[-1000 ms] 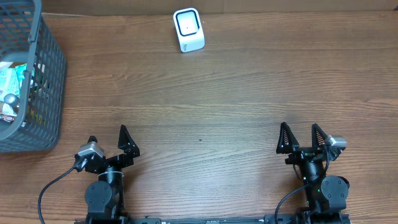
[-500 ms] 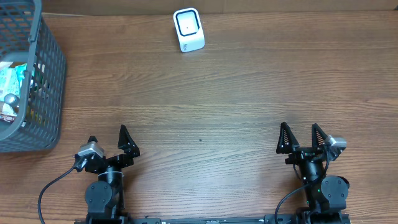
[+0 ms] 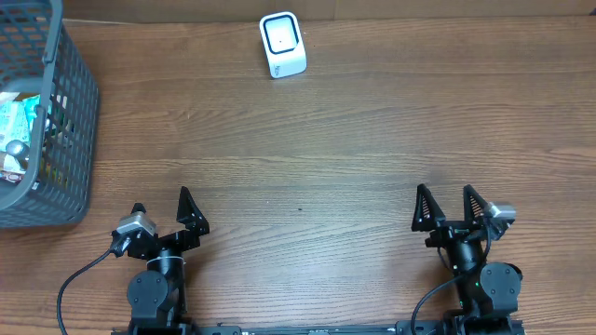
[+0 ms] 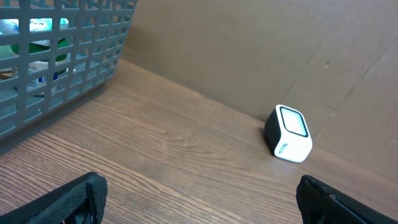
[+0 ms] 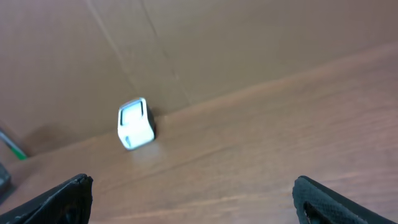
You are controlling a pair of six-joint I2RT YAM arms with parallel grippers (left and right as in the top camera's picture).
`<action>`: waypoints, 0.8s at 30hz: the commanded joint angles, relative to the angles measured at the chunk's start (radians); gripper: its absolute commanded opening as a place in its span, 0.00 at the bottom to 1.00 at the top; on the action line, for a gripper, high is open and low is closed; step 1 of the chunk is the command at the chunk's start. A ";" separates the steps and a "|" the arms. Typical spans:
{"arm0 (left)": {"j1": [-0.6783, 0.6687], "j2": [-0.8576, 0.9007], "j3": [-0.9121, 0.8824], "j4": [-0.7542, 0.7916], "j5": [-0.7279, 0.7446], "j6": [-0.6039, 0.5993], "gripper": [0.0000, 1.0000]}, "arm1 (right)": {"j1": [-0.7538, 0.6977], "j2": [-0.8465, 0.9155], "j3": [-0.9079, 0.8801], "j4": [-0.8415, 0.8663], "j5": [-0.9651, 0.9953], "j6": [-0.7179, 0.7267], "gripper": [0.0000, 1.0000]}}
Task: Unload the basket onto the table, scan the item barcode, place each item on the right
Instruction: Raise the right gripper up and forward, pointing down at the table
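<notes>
Brown wood-grain table (image 3: 326, 140), grain running left to right. Carries just two things directly. At the far edge, a little left of centre, stands a small white scanner (image 3: 282, 44), dark-framed window tilted upward. At the left edge sits a grey mesh basket (image 3: 74, 121), partly cut off, well apart from the scanner.

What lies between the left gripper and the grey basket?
Nothing. Only bare wooden table separates the open left gripper from the basket, as the overhead view shows; the left wrist view agrees.
</notes>
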 commanded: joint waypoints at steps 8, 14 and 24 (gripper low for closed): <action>0.002 -0.010 -0.003 0.001 0.000 0.030 0.99 | -0.001 0.090 0.386 -0.321 -0.024 0.004 1.00; 0.002 -0.010 -0.003 0.001 0.000 0.030 1.00 | -0.002 0.360 0.746 -0.565 0.015 -0.011 1.00; 0.002 -0.010 -0.003 0.001 0.000 0.030 0.99 | -0.002 0.741 1.171 -0.864 0.089 -0.033 1.00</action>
